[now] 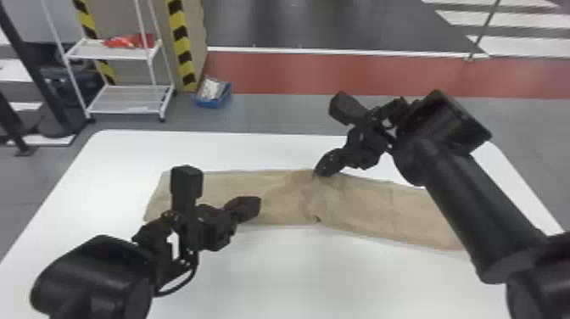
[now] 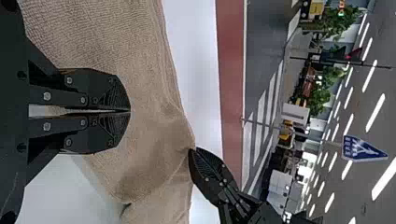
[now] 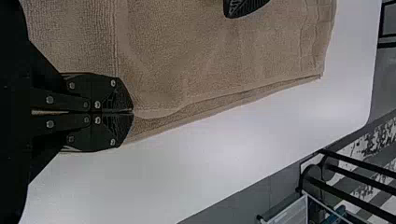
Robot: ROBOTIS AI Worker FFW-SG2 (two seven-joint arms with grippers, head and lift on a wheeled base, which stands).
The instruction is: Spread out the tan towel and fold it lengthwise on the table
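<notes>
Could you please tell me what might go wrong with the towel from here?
The right gripper's jaws are shut on the tan towel's far edge, so a pull could drag open the fold. The strip already bends and wrinkles near its middle, so the fold may end up crooked. Left of that grip, the layers' far edges don't line up, and may stay uneven.

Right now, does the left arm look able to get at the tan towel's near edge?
Probably yes: the left gripper is over the tan towel, close to its near edge, with nothing between. Its fingers are shut, so must open first. The right gripper is at the far edge, out of the way.
</notes>
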